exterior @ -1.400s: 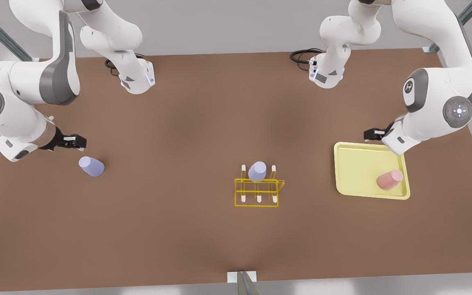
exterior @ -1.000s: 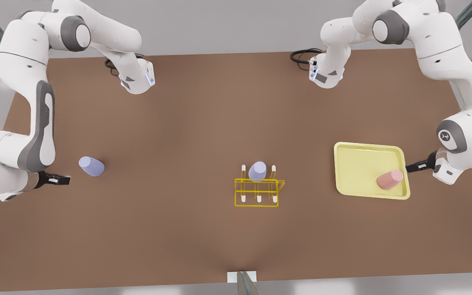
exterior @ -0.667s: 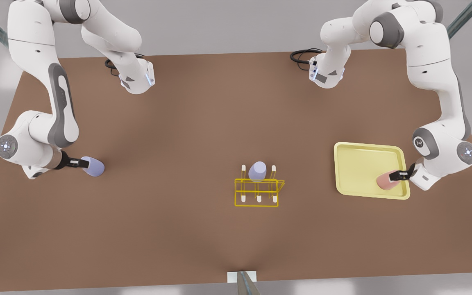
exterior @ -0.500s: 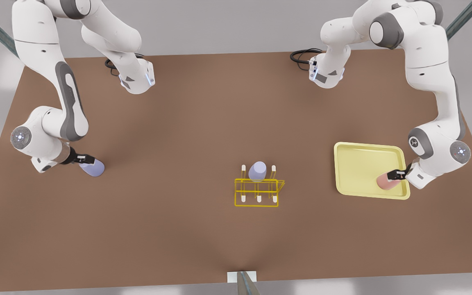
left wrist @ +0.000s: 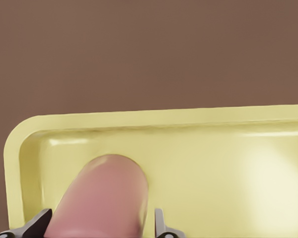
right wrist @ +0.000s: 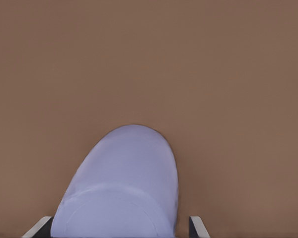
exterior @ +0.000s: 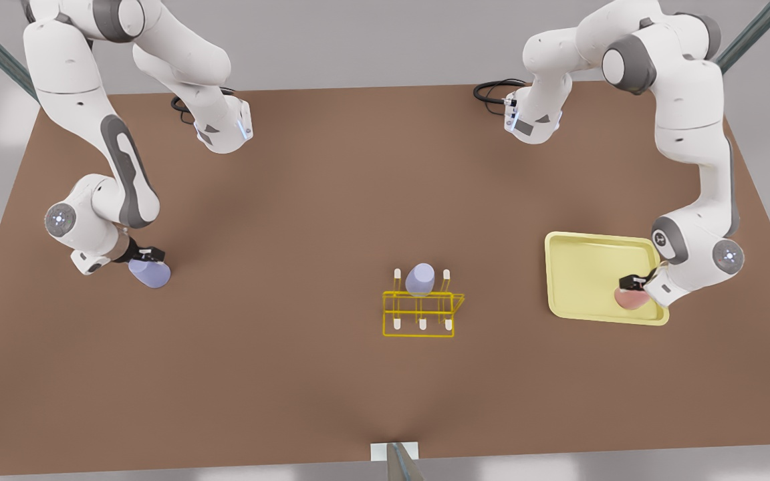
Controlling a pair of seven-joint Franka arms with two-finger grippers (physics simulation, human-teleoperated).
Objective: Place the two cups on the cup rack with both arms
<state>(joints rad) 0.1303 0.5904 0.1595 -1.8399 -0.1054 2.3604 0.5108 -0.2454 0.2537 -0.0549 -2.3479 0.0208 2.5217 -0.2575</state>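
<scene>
Your left gripper [exterior: 631,283] had closed in on the pink cup [left wrist: 99,198] in the tray [exterior: 582,267], fingers spread either side, not yet clamped. Your right gripper [exterior: 148,257] likewise straddled the lavender cup [exterior: 151,274]. Rack [exterior: 422,314]: twin cup [exterior: 420,279] on one peg; path unobstructed.

A pink cup [left wrist: 102,196] sits inside a pale yellow tray [left wrist: 213,121], close to 1 rounded corner of it. The tray rests on a brown table [left wrist: 149,49]. The left gripper [left wrist: 100,225] straddles the cup, with 2 fingertips [left wrist: 160,223] showing, 1 on each side of the cup, spread wider than it with small gaps.
</scene>
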